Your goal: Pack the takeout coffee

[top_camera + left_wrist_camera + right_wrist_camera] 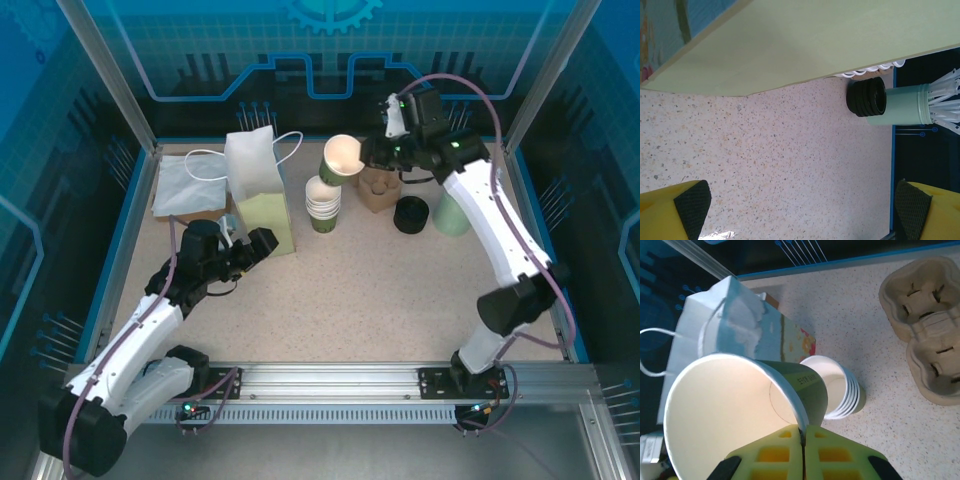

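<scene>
Item one, right gripper (803, 434): we record its yellow fingers clenched on the wall of a single olive-green paper cup (735, 410), the rim pinched thin between them. The right wrist view gives us the cup's white inside and open mouth, tipped on its side. The print on its outer wall is too blurred to read, and the lower edge of its mouth is cut off. Below it the same view lists a stack of green paper cups (837, 390) with white insides, a brown moulded-pulp cup carrier (927, 325) to the right, and a white and pale green paper bag (730, 325) with cord handles. The top view places the right gripper (368, 155) and the held cup (343, 157) at the far side of the speckled table (380, 290), between that stack (323, 205) and the carrier (380, 188). Item two, left gripper (800, 200): released, its black pads at the two lower corners with bare table (780, 165) between. Its view adds a stack of black round lids (867, 96) just beside a pale green cup of white sticks (900, 105), and the bag's pale green wall (805, 45) close across the top. From above, the left gripper (255, 243) sits just beside the bag (258, 185), with the lids (410, 215) and stick cup (452, 215) well apart to the right. A flat pale sheet (190, 185) lies left of the bag, and we cannot tell what it is.
</scene>
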`<state>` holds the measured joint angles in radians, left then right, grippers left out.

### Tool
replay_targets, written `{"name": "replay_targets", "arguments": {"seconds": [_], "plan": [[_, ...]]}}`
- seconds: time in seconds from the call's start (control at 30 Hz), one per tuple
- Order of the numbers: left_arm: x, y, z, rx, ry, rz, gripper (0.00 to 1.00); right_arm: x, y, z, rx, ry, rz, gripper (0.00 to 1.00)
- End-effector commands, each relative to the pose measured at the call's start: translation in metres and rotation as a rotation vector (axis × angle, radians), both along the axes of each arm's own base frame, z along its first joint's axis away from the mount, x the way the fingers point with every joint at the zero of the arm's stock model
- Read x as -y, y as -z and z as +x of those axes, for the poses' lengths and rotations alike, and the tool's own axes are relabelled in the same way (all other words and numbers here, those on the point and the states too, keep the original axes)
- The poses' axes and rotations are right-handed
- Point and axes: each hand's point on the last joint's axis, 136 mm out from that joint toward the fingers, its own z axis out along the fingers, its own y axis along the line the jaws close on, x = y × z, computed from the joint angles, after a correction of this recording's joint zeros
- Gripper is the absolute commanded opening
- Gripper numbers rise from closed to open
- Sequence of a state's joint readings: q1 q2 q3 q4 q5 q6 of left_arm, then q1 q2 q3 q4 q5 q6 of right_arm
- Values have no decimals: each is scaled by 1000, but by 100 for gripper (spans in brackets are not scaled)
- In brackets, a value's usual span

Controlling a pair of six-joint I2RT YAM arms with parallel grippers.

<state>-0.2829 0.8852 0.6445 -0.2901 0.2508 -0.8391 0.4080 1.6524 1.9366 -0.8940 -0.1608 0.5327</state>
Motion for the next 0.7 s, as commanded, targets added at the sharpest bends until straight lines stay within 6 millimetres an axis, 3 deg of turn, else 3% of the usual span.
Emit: {"name": "replay_targets", "arguments": {"seconds": [0.0, 0.17, 0.33, 0.5, 0.67], "plan": [[3, -13, -1, 30, 15, -7, 99, 9, 3, -34, -8, -30, -37, 8], [6, -14, -2, 28, 25, -12, 99, 20, 31, -70, -33, -43, -82, 8], [11, -10, -2, 11, 37, -12, 99, 19, 83, -96, -95, -68, -158, 9], [18, -8, 0, 4, 49, -18, 99, 16, 138, -102, -156, -77, -217, 9], [23, -7, 1, -3, 63, -10, 99, 15, 177, -98, -201, -70, -261, 9]]}}
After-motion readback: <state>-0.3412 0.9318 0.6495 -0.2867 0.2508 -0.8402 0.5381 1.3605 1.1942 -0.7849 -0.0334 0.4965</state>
